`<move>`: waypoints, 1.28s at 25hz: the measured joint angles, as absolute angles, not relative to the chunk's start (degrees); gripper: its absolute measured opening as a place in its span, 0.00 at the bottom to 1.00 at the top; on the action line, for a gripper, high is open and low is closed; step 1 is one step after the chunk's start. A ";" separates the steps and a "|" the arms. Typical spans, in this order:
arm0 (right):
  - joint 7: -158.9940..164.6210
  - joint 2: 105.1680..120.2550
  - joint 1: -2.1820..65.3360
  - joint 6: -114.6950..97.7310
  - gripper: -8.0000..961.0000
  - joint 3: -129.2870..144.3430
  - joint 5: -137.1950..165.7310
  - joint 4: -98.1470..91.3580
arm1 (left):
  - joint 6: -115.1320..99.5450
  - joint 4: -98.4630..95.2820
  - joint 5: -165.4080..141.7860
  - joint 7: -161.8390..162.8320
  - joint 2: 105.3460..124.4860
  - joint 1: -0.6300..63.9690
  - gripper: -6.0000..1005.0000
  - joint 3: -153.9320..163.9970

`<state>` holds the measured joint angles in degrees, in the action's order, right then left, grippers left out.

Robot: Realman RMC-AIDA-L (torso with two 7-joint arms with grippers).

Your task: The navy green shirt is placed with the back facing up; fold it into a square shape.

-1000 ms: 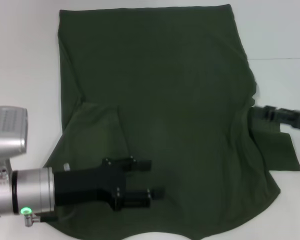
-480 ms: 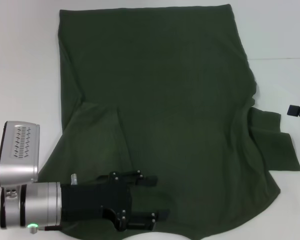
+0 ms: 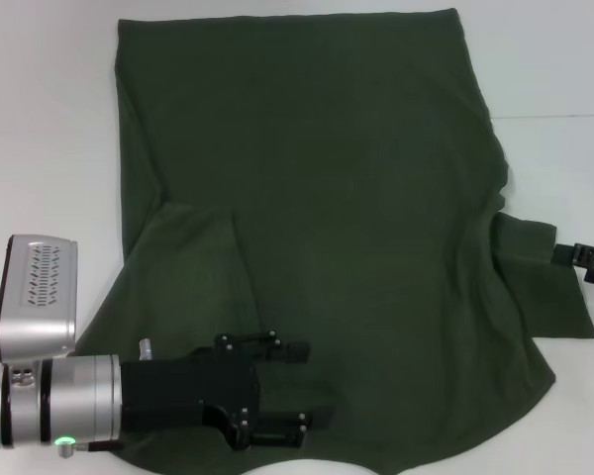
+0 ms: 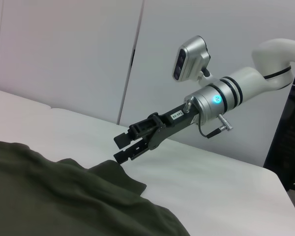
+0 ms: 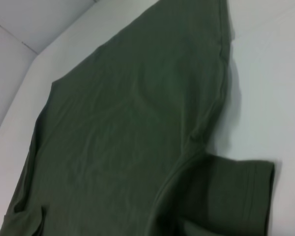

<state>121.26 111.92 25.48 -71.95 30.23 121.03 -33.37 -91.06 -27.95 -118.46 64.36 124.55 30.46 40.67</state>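
The navy green shirt (image 3: 327, 198) lies spread on the white table (image 3: 40, 119), plain side up. Its left sleeve (image 3: 193, 262) is folded inward onto the body, and its right sleeve (image 3: 544, 292) sticks out flat. My left gripper (image 3: 312, 386) hovers open over the shirt near its near edge, with nothing between the fingers. At the outer edge of the right sleeve is my right gripper (image 3: 570, 257). In the left wrist view the right gripper (image 4: 119, 148) is just above the sleeve's corner (image 4: 118, 169), jaws parted and empty. The right wrist view shows the shirt (image 5: 128, 123) and sleeve (image 5: 236, 196).
Bare white table surrounds the shirt on the left, right and far sides. A seam (image 3: 564, 116) runs across the table at the right. Behind the table stand pale wall panels (image 4: 64, 54). The left arm's silver wrist and camera box (image 3: 40, 287) sit at the near left.
My left gripper has dropped back toward the shirt's near edge. My right gripper pulled away from the shirt to the right, then returned to the right sleeve's edge.
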 joint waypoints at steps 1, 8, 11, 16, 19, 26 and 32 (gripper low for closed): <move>121.23 111.97 25.48 -71.77 0.79 30.24 121.07 -33.17 | -91.06 -27.94 -118.45 64.37 124.54 30.44 0.81 40.68; 120.18 112.13 25.51 -69.90 0.79 30.27 121.12 -31.17 | -91.05 -27.95 -118.31 65.17 124.47 30.50 0.81 40.69; 120.13 112.26 25.54 -69.72 0.79 30.40 121.12 -30.99 | -91.05 -27.95 -118.29 65.64 124.43 30.56 0.81 40.70; 120.05 112.53 25.50 -69.86 0.79 30.38 121.12 -30.56 | -91.05 -27.95 -118.29 65.69 124.45 30.58 0.81 40.64; 120.15 112.42 25.49 -69.98 0.79 30.12 121.11 -29.66 | -91.05 -27.95 -118.29 65.76 124.45 30.59 0.81 40.62; 120.36 112.52 24.75 -70.09 0.62 28.68 120.54 -29.44 | -90.77 -27.97 -118.30 66.40 124.46 30.59 0.81 40.60; 120.19 112.65 24.76 -70.14 0.39 28.26 120.50 -29.41 | -90.27 -27.95 -118.30 66.66 124.45 30.73 0.81 40.61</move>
<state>120.19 112.65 24.76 -70.14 28.26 120.50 -29.41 -90.27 -27.95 -118.30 66.66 124.45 30.73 40.60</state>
